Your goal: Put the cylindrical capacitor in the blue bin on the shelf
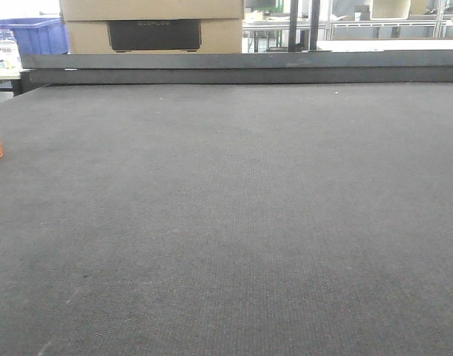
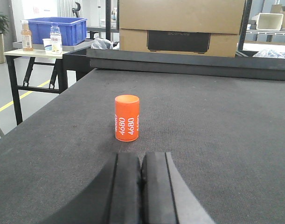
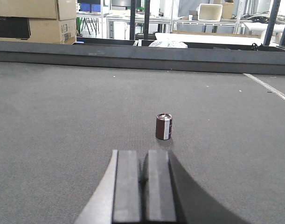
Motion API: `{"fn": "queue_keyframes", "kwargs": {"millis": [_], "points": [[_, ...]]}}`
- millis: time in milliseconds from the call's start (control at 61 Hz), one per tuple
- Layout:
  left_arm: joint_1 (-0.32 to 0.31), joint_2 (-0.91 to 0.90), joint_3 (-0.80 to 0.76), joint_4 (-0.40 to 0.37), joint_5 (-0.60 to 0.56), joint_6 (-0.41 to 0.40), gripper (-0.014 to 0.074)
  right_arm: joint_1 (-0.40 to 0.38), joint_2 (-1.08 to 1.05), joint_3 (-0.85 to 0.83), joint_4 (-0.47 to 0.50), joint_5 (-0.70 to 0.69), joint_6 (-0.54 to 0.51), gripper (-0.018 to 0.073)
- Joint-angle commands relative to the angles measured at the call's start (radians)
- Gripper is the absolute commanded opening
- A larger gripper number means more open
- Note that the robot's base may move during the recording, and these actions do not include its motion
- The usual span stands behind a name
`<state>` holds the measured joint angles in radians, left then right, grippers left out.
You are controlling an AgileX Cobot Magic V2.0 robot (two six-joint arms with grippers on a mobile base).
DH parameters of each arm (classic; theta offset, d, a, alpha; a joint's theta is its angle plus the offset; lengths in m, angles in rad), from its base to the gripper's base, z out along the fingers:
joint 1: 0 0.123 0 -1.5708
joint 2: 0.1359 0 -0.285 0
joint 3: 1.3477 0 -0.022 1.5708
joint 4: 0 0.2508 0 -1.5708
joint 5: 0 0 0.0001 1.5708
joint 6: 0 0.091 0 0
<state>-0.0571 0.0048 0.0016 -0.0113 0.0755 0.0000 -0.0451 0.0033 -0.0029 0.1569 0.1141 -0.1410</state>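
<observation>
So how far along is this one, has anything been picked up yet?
Nothing done yet. The dark striped capacitor stands untouched on the mat, as does the orange 4680 cylinder. The left gripper and right gripper have jaws shut, empty. Grasping and binning remain.

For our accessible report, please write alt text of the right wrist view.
The right gripper, shut and empty, points at a small brown cylindrical capacitor standing upright on a dark grey table. Cardboard boxes stand beyond.
</observation>
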Motion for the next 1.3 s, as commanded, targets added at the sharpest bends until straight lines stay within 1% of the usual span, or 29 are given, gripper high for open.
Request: {"fn": "queue_keyframes", "kwargs": {"millis": [0, 410, 508, 607, 705, 803, 852, 918, 967, 1016, 1082, 1131, 1213, 1262, 1279], "points": [[0.005, -0.005, -0.002, -0.003, -0.017, 0.000, -0.0111, -0.001, -0.003, 0.003, -0.006, -0.018, -0.003, -0.0153], [0.005, -0.005, -0.002, -0.004, -0.027, 0.000, -0.0111, -0.001, -0.003, 0.003, -0.006, -0.018, -0.003, -0.0153], [0.005, -0.005, -0.002, -0.004, -0.067, 0.000, -0.0111, -0.001, -0.003, 0.003, -0.006, -0.018, -0.003, -0.0153], [0.005, -0.005, -0.002, -0.028, -0.142, 0.000, -0.0111, -0.001, -0.003, 0.003, -0.006, -0.018, -0.003, -0.0153], [0.005, -0.005, -0.002, -0.030, -0.203, 0.000, -0.0111, -0.001, -0.003, 0.003, -0.004, -0.031, -0.003, -0.0153], [0.005, -0.005, -0.002, -0.032, -0.270, 0.000, -0.0111, -0.001, -0.003, 0.003, -0.004, -0.083, -0.003, -0.0153], [0.005, -0.005, -0.002, -0.032, -0.279, 0.000, -0.0111, -0.001, -0.003, 0.003, -0.004, -0.106, -0.003, -0.0153], [0.005, -0.005, -0.040, -0.032, -0.274, 0.000, -0.0111, -0.001, -0.003, 0.003, -0.004, -0.158, -0.003, -0.0153], [0.005, -0.005, -0.085, -0.032, -0.253, 0.000, -0.0111, -0.001, -0.003, 0.003, 0.010, -0.202, -0.003, -0.0153], [0.005, -0.005, -0.143, -0.032, -0.198, 0.000, -0.0111, -0.001, -0.003, 0.003, 0.035, -0.211, -0.003, -0.0153], [0.005, 0.002, -0.238, -0.018, -0.103, 0.000, -0.0111, -0.001, -0.003, -0.064, 0.085, -0.191, -0.003, -0.0153], [0.005, 0.022, -0.299, -0.002, -0.033, 0.000, -0.0111, -0.001, -0.003, -0.133, 0.097, -0.169, -0.003, -0.0153], [0.005, 0.080, -0.424, 0.018, 0.100, 0.000, -0.0104, -0.001, -0.003, -0.294, 0.097, -0.085, -0.003, -0.0148], [0.005, 0.131, -0.492, 0.023, 0.161, 0.000, -0.0071, -0.001, 0.018, -0.373, 0.097, -0.007, -0.003, -0.0117], [0.005, 0.144, -0.518, 0.023, 0.184, 0.000, -0.0050, -0.001, 0.036, -0.423, 0.097, 0.024, -0.003, -0.0092]]}}
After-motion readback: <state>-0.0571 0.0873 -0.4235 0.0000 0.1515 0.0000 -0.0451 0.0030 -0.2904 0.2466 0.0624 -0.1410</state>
